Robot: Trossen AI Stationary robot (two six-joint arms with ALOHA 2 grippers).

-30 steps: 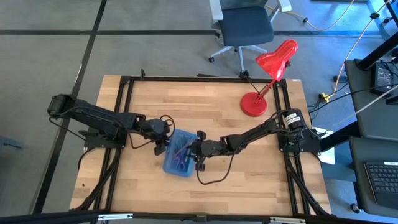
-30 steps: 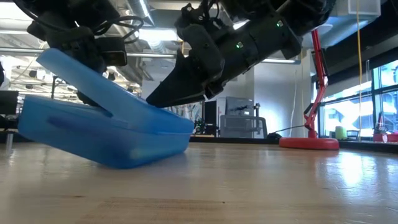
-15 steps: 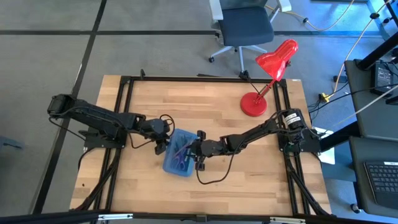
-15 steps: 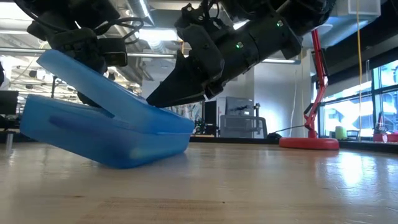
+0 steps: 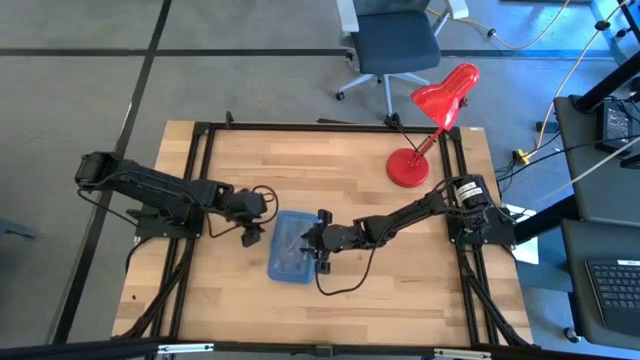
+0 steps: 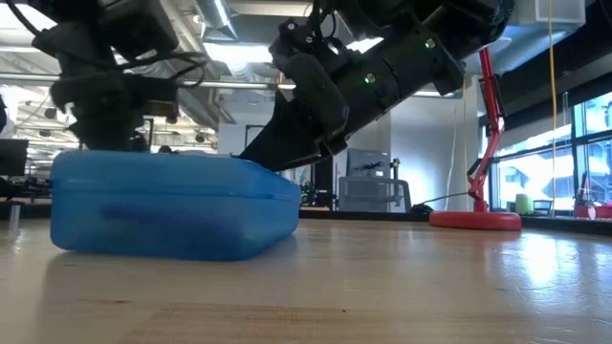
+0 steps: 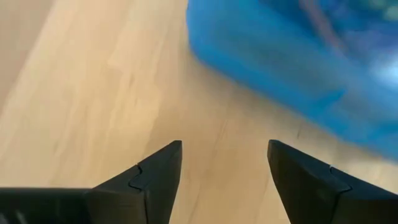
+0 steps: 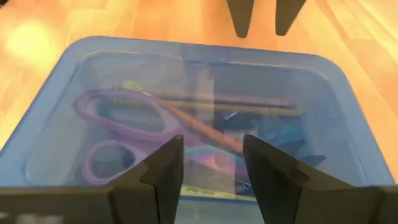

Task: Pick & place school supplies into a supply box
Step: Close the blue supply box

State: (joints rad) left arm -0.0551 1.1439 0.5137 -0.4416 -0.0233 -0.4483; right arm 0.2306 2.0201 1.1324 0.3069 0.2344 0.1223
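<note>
The translucent blue supply box (image 5: 290,250) lies shut and flat on the wooden table, left of its middle (image 6: 172,205). Through its lid, the right wrist view shows purple-handled scissors (image 8: 124,124) and thin pencils (image 8: 249,109) inside. My right gripper (image 5: 318,243) is open and reaches over the box's right end (image 8: 211,155). My left gripper (image 5: 252,237) is open and stands off the box's left side, apart from it (image 7: 224,155). The box (image 7: 298,56) lies ahead of its fingers. My right gripper has its open fingers (image 8: 165,165) on the box's lid near its right end (image 6: 273,164). They slant down onto it from the table's right. Nothing is pinched between them. The box rests flat on the table under them.
A red desk lamp (image 5: 425,130) stands at the table's far right corner, its base (image 6: 475,219) well clear of the box. An office chair (image 5: 395,40) sits beyond the far edge. Bare wood lies near and right of the box.
The box's lid, raised at its left edge before, has dropped shut, and the box, tilted then, now lies flat. My left gripper has drawn back toward the table's left, away from the box.
</note>
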